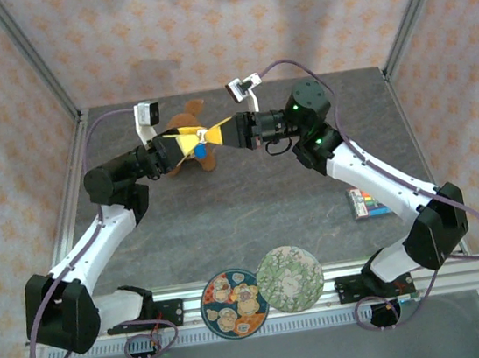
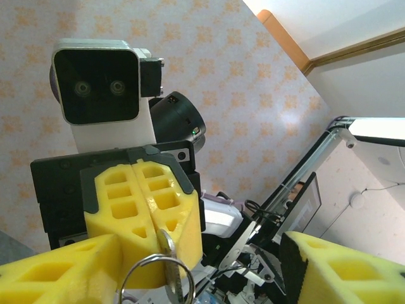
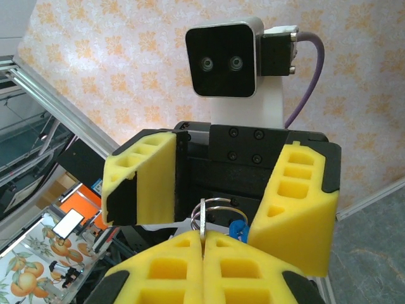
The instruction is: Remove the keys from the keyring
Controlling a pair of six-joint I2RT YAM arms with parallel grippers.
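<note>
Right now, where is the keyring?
Mid-air over the table's back centre in the top view: the keyring is pinched by the shut right gripper, between the left gripper's open fingers, just in front of the brown plush toy.

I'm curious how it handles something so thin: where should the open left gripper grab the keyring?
Probably the free loop of the keyring sticking out past the right gripper's shut fingers, coming straight at it from the opposite side with the left gripper, whose fingers stand open either side. Only that loop is exposed; the rest is pinched in yellow foam.
</note>
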